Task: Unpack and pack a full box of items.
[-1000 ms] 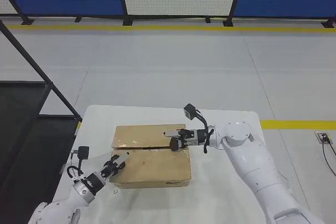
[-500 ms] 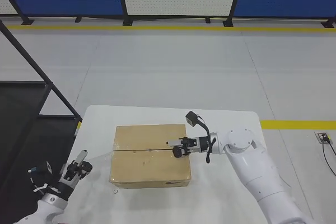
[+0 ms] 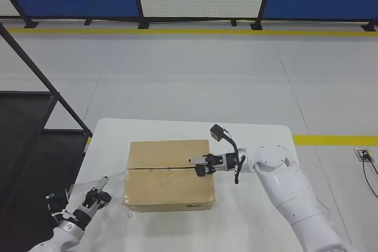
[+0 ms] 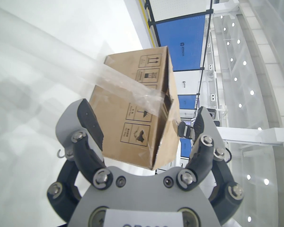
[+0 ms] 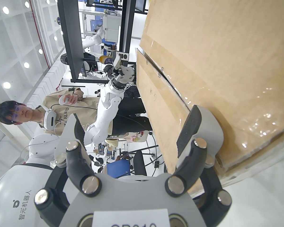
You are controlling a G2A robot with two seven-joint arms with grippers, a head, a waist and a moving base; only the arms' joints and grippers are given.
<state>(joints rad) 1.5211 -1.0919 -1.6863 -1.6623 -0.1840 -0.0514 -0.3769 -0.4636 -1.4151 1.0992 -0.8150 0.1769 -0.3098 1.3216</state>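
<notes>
On the white table (image 3: 252, 214) sits the closed brown cardboard box (image 3: 169, 173), its top flaps meeting at a middle seam. A clear strip of tape (image 4: 123, 83) stretches away from the box's left end. The right gripper (image 3: 200, 164) is at the seam's right end, fingers spread, holding nothing. The left gripper (image 3: 99, 192) hovers near the table's front-left corner, apart from the box, wide open and empty.

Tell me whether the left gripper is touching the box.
Apart. The top view shows bare table between the left gripper and the box.
</notes>
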